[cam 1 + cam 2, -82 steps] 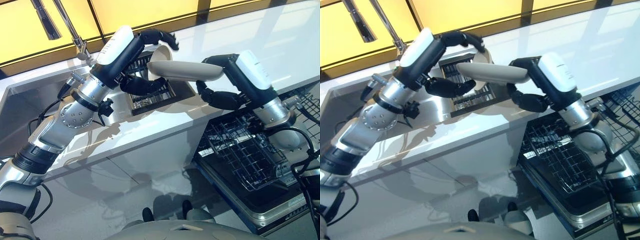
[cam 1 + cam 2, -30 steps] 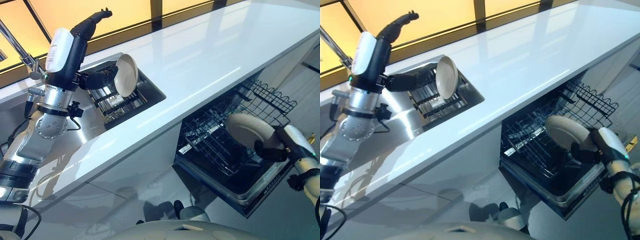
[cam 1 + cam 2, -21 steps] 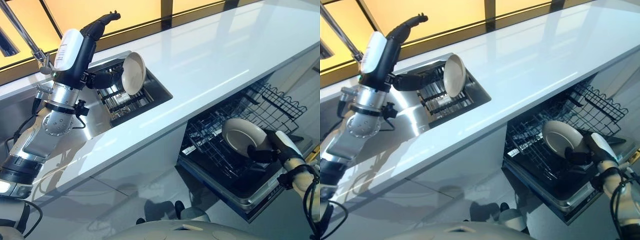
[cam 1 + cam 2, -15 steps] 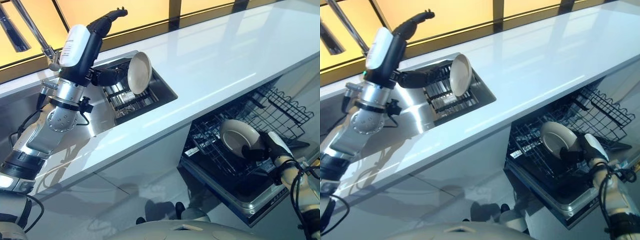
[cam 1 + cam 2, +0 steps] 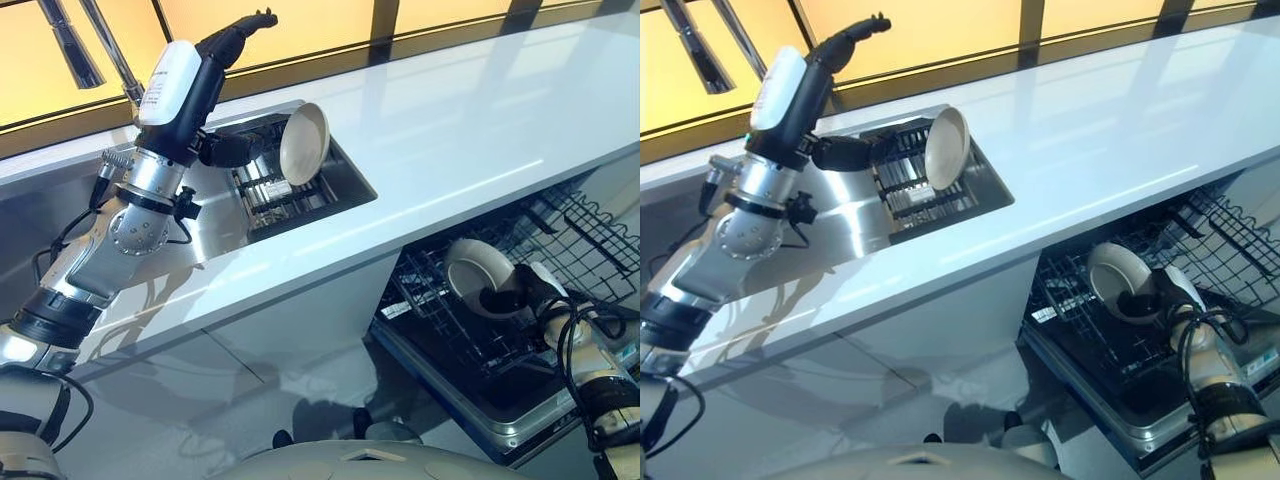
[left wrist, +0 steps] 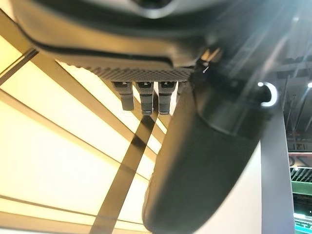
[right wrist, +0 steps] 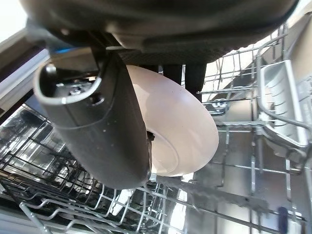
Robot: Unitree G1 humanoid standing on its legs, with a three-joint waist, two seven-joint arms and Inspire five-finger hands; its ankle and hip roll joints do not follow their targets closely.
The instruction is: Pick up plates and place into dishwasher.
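The left hand (image 5: 228, 150) is reaching over the sink (image 5: 200, 210), its fingers spread open beside a plate (image 5: 304, 143) that is standing nearly on edge above the drying rack (image 5: 275, 190) (its own wrist view is giving little more than dark fingers against the window). Across the white counter (image 5: 450, 110), the open dishwasher (image 5: 490, 400) is showing its lower rack (image 5: 450, 330). There the right hand (image 5: 1160, 292) is pinching a second plate (image 5: 1115, 275) between thumb and fingers, tilted upright and sitting low among the wires. The step in hand looks to be seating this plate. Next, I judge, the rim needs guiding into a slot between tines before the fingers let go.
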